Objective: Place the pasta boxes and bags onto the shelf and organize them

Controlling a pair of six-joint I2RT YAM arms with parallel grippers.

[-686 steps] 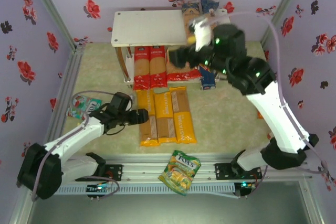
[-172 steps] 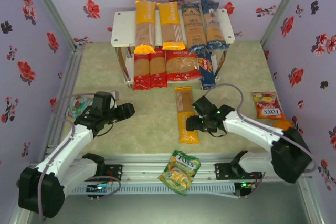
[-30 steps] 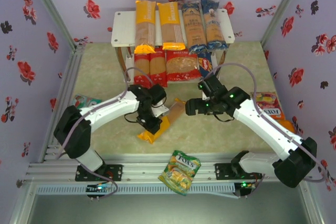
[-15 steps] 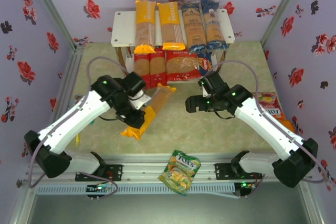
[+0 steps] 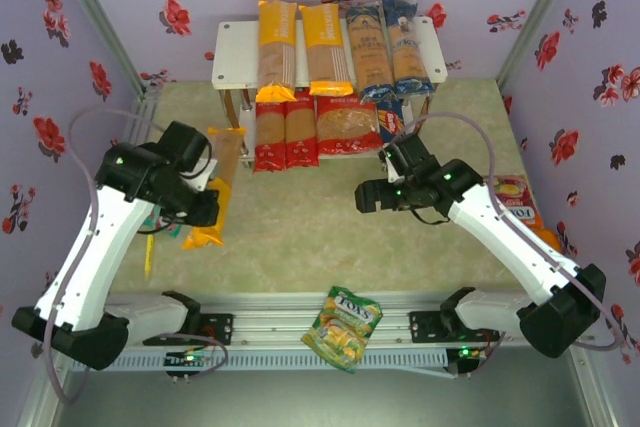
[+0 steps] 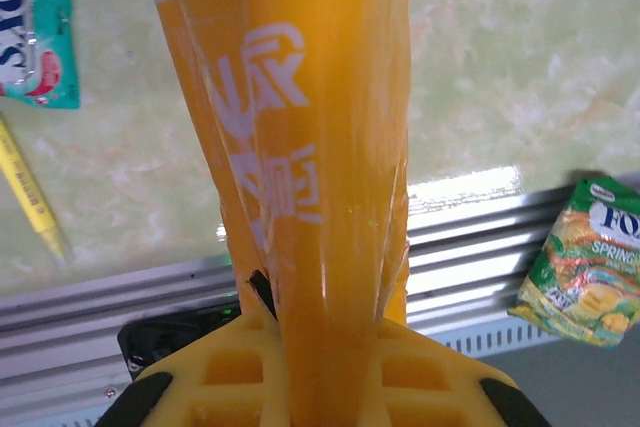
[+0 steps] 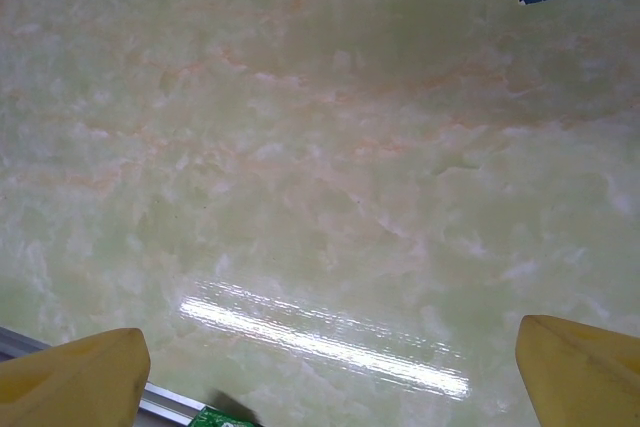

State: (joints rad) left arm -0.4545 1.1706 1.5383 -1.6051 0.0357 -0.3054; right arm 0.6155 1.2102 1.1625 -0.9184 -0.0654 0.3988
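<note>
Top external view: the shelf (image 5: 235, 52) already carries most of the stock. Its upper board holds two yellow packs (image 5: 277, 42) and two dark-blue packs (image 5: 367, 47) side by side, with bare board at the left end. The lower tier holds two red spaghetti bags (image 5: 270, 132), a wider red bag (image 5: 348, 125) and, at the right end, a dark-blue box (image 5: 393, 125). Whether that box rests fully on the lower board cannot be determined.

One yellow spaghetti bag (image 5: 218, 172) is off the shelf, raised above the table (image 5: 300, 247) to the left of the rack. The left gripper (image 5: 203, 209) is clenched on its lower part. In the left wrist view the bag is pinched between the fingers (image 6: 220, 377). The right gripper (image 5: 366, 197) is released and empty, its fingers spread above bare table.

Assessment: eight packs appear placed. One placement is left, probably onto the bare left end of the upper board, followed by any straightening of the rows.
</note>
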